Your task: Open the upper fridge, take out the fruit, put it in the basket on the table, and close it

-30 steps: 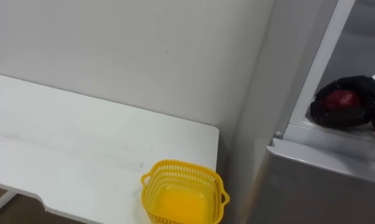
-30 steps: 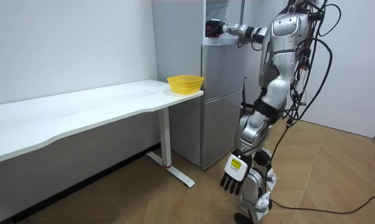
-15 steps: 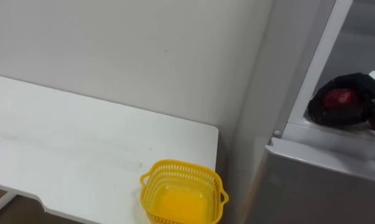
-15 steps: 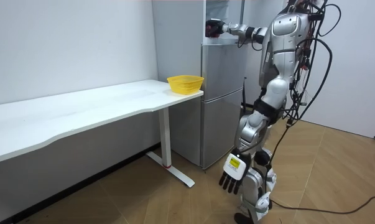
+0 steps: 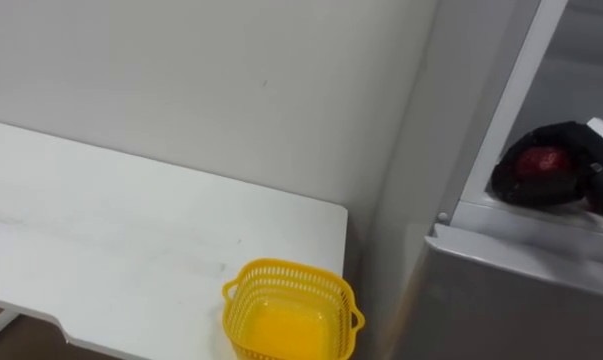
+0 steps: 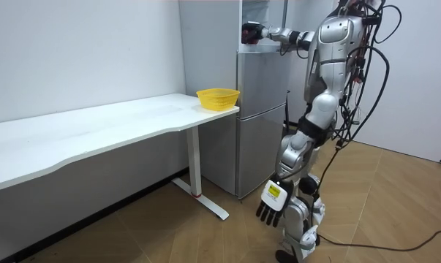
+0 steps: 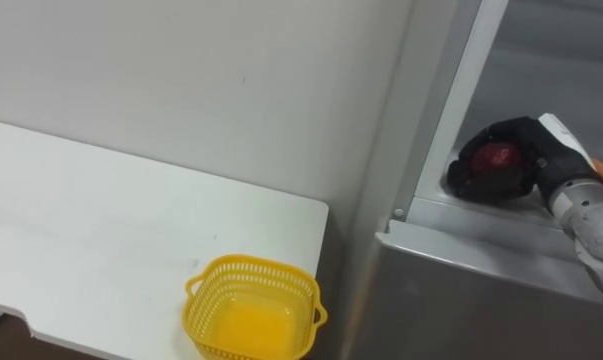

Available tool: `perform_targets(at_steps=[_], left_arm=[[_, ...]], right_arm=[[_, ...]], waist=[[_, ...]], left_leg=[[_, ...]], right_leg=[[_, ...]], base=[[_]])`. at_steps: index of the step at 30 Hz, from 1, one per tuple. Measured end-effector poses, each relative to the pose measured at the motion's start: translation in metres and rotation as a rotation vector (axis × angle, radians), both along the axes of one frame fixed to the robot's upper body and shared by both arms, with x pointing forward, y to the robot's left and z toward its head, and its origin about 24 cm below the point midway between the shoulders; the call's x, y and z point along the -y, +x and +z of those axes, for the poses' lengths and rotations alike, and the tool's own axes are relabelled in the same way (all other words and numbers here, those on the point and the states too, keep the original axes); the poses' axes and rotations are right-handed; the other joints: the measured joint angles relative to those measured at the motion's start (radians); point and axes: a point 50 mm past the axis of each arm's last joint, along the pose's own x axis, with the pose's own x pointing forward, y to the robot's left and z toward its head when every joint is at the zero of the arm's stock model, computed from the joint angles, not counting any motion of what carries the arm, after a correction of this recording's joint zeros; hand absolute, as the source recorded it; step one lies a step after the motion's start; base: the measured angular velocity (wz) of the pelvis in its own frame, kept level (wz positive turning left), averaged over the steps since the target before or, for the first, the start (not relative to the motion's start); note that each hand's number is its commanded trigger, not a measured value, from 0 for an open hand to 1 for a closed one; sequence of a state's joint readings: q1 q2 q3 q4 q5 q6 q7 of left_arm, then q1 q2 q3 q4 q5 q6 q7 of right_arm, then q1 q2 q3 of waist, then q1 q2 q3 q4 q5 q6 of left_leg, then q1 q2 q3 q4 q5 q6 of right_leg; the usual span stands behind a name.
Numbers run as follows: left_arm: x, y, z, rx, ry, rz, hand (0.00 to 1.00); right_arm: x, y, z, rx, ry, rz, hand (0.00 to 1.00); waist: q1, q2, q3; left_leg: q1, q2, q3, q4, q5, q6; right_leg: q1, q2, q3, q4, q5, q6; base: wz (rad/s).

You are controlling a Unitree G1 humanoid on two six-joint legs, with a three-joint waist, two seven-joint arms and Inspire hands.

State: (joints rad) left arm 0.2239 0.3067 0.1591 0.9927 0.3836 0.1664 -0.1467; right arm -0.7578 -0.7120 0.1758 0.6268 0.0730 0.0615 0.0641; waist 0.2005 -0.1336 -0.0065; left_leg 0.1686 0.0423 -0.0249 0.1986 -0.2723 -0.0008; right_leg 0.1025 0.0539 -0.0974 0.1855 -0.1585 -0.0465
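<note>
My right hand (image 7: 521,160) reaches into the open upper fridge compartment (image 7: 501,215), its dark fingers curled round a red round fruit (image 7: 497,157) just above the compartment's floor. The same hand (image 5: 561,165) and fruit (image 5: 539,162) appear at the right edge of the left eye view. In the room view I stand in front of the grey fridge (image 6: 260,109), my right arm raised to its top, and my left hand (image 6: 273,202) hangs low beside my leg with fingers relaxed.
An empty yellow basket (image 5: 291,315) sits at the near right corner of the white table (image 5: 101,230), just left of the fridge. A pale wall runs behind the table.
My right hand with the fruit has hardly moved in the compartment. The eye view has drifted slightly, so the basket sits a little further left. My left hand swung a little.
</note>
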Motion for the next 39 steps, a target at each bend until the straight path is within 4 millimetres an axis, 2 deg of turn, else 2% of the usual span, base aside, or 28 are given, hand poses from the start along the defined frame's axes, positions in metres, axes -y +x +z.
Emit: perform_targets(at_steps=[6,13,20,22,25,32,37,39], left_arm=[[0.0,0.001,0.0,0.023,0.005,-0.008,0.0],[-0.003,0.002,0.003,0.057,0.011,0.004,0.0],[-0.002,-0.008,0.001,0.045,0.024,0.013,0.0],[-0.001,-0.01,0.001,0.049,0.022,0.015,0.0],[-0.002,-0.014,0.001,0.048,0.019,0.029,0.0],[0.003,-0.017,-0.002,0.055,0.016,0.033,0.0],[0.003,-0.021,-0.002,0.059,0.034,0.034,0.0],[0.004,-0.023,-0.003,0.059,0.042,0.033,0.0]], right_arm=[[-0.023,-0.01,0.013,0.102,-0.07,0.069,1.0],[-0.039,-0.03,0.025,0.195,-0.158,0.12,1.0],[-0.054,-0.047,0.035,0.273,-0.247,0.157,1.0],[-0.059,-0.055,0.037,0.312,-0.278,0.158,1.0],[-0.072,-0.071,0.047,0.403,-0.275,0.205,1.0],[-0.085,-0.089,0.053,0.494,-0.265,0.235,1.0],[-0.115,-0.123,0.062,0.676,-0.234,0.405,1.0],[-0.121,-0.129,0.063,0.715,-0.208,0.447,1.0]], waist=[[-0.016,0.009,0.0046],[-0.034,0.04,-0.0017],[-0.059,0.043,-0.0029],[-0.061,0.043,-0.0028],[-0.074,0.044,-0.0022],[-0.092,0.049,-0.0002],[-0.094,0.062,0.0068],[-0.091,0.06,0.0057]], left_leg=[[-0.016,0.0,0.012,-0.009,0.0,0.0],[-0.014,0.001,0.014,-0.001,0.001,0.0],[-0.001,0.008,0.014,-0.016,0.002,-0.001],[0.002,0.01,0.018,-0.017,0.002,-0.001],[0.003,0.013,0.019,-0.017,0.002,-0.001],[0.01,0.019,0.023,-0.019,0.004,-0.004],[0.019,0.022,0.022,-0.018,0.005,-0.006],[0.024,0.022,0.02,-0.018,0.005,-0.006]], right_leg=[[-0.02,0.001,0.008,0.001,0.001,-0.001],[-0.022,0.001,0.015,0.0,0.001,-0.001],[-0.018,0.005,0.019,-0.001,0.0,-0.001],[-0.018,0.008,0.037,-0.001,0.0,-0.001],[-0.018,0.012,0.038,-0.001,0.0,-0.001],[-0.015,0.018,0.039,-0.002,0.0,-0.001],[0.005,0.018,0.04,-0.002,0.0,-0.001],[0.011,0.018,0.04,-0.002,0.0,-0.001]], base=[[-0.05],[-0.05],[-0.06],[-0.09],[-0.05],[-0.04],[0.18],[0.15]])
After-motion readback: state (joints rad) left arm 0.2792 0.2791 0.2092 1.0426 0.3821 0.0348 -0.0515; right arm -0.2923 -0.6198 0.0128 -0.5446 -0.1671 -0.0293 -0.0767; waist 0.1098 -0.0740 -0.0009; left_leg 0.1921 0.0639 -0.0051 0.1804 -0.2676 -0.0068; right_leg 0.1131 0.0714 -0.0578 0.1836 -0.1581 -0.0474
